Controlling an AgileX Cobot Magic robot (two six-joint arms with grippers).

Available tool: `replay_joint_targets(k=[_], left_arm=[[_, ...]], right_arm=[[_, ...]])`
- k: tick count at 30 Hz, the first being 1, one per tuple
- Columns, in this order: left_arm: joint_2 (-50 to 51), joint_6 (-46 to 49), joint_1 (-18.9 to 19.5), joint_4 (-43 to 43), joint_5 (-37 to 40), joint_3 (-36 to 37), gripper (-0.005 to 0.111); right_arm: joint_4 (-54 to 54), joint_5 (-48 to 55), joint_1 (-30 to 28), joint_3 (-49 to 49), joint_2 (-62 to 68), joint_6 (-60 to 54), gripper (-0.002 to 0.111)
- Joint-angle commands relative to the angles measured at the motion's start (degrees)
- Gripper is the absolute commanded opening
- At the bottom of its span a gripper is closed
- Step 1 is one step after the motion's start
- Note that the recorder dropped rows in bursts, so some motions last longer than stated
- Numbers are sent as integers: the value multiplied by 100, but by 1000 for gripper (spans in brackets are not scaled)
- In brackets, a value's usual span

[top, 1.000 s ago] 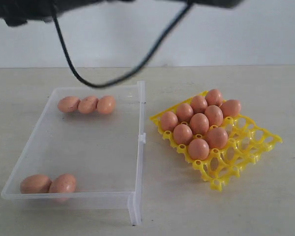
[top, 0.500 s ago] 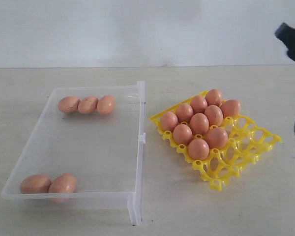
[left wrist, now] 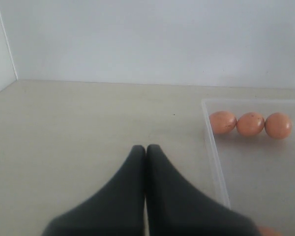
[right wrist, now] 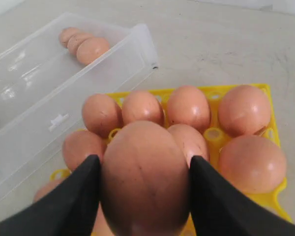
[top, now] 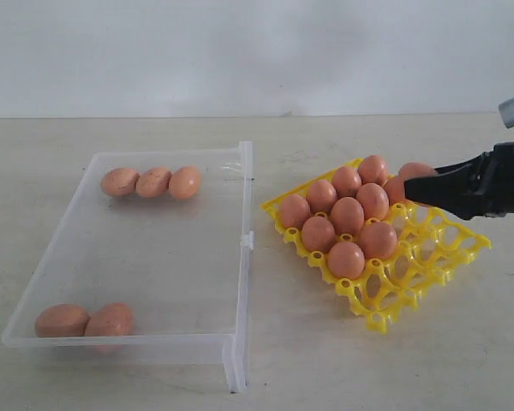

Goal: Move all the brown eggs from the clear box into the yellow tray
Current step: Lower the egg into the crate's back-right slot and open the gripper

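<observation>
My right gripper (right wrist: 143, 162) is shut on a brown egg (right wrist: 145, 179), its two black fingers pressing the egg's sides. It hangs over the yellow tray (right wrist: 270, 209), where several brown eggs (right wrist: 188, 108) sit in cups. In the exterior view the right gripper (top: 411, 188) reaches in from the right over the yellow tray (top: 428, 257). The clear box (top: 240, 257) holds three eggs (top: 152, 182) at its far end and two eggs (top: 86, 320) in its near left corner. My left gripper (left wrist: 146, 148) is shut and empty over bare table, beside the clear box (left wrist: 214, 157).
The tray's near and right cups (top: 411, 274) are unfilled. The pale table (top: 325, 360) runs back to a white wall (top: 257, 51). The box's tall rim flange (top: 247, 214) stands between box and tray.
The right arm swept from across the top of the exterior view to the upper right, then came down over the right side of the yellow tray. Eggs in box and tray stayed put.
</observation>
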Motion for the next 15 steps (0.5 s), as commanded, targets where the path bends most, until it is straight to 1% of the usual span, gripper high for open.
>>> replay_joint_targets(k=[1, 4, 7, 15], left_arm=[[-17, 3, -19, -31, -8, -24, -4], [-17, 3, -19, -31, -8, -24, -4], [-17, 3, -19, -31, -8, -24, -4], [-17, 3, -19, -31, -8, -24, -4]], right_arm=[[141, -39, -43, -33, 337, 16, 0], [275, -39, -43, -81, 594, -338, 0], [489, -106, -43, -80, 757, -353, 0], [639, -225, 8, -80, 972, -578, 0]])
